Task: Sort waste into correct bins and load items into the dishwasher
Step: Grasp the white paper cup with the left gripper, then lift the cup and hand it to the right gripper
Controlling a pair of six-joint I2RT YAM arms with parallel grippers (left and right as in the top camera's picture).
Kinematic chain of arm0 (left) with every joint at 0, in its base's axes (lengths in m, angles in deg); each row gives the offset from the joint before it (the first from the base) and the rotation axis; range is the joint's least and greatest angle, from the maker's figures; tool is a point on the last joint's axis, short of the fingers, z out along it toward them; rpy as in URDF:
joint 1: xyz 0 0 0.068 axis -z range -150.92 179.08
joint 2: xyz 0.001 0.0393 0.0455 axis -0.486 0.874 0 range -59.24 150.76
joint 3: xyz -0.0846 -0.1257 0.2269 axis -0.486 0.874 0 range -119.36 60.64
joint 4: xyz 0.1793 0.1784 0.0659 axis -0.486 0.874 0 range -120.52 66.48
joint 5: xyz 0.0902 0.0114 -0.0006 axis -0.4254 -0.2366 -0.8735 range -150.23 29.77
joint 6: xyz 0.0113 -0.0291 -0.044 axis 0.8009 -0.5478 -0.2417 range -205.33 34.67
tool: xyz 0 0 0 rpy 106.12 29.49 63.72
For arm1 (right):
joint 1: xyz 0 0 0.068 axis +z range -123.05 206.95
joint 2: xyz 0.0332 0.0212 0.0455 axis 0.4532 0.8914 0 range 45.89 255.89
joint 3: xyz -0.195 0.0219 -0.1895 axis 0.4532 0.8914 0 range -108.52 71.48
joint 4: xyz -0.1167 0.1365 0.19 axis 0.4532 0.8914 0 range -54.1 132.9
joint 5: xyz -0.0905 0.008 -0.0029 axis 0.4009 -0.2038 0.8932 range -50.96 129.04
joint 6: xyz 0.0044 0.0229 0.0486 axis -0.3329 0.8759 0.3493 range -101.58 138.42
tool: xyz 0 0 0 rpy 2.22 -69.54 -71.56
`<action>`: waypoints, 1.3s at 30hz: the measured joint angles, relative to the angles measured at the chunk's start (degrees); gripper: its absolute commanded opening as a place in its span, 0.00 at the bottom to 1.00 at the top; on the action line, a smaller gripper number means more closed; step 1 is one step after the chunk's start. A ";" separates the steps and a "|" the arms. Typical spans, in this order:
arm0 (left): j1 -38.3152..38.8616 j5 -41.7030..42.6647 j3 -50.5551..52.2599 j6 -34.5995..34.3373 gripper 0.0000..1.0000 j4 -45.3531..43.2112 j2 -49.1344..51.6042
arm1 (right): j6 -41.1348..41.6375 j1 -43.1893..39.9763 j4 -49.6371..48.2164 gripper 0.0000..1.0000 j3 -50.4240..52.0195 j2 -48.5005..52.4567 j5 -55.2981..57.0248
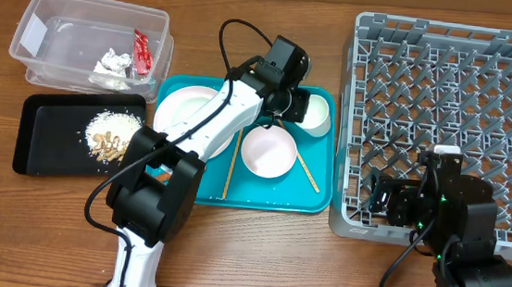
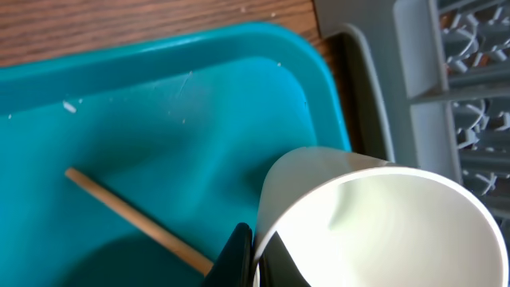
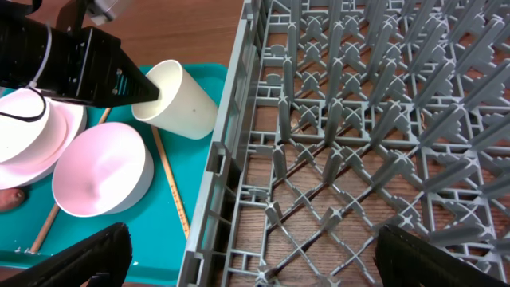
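My left gripper [image 1: 294, 100] is shut on the rim of the small white cup [image 1: 315, 112], one finger inside and one outside. It holds the cup tilted over the teal tray's far right corner [image 2: 382, 231] [image 3: 179, 100]. The large white bowl [image 1: 194, 112] and the smaller white bowl [image 1: 268, 151] sit on the tray. One chopstick [image 1: 231, 166] lies left of the smaller bowl, the other [image 1: 306, 171] to its right. The grey dish rack [image 1: 454, 105] stands at the right. My right gripper [image 1: 383, 196] is open and empty over the rack's near left corner [image 3: 263, 263].
The clear tub [image 1: 40, 13] at the back left holds a red wrapper [image 1: 140, 52] and a crumpled foil or tissue [image 1: 113, 61]. The black tray [image 1: 48, 135] holds rice and brown scraps [image 1: 108, 135]. The teal tray [image 1: 317, 191] lies against the rack's left wall.
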 measured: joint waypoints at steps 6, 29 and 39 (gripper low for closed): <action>-4.33 4.35 0.00 -1.60 0.04 2.84 -1.16 | 1.62 0.11 0.07 1.00 0.00 0.00 4.44; -16.94 67.30 -0.24 -7.30 0.04 1.86 -6.75 | 1.70 -0.55 -47.34 1.00 -0.66 27.58 -46.27; -14.86 69.88 -0.24 -7.30 0.04 1.92 -6.75 | 1.70 -0.94 -53.66 1.00 -0.66 29.24 -50.95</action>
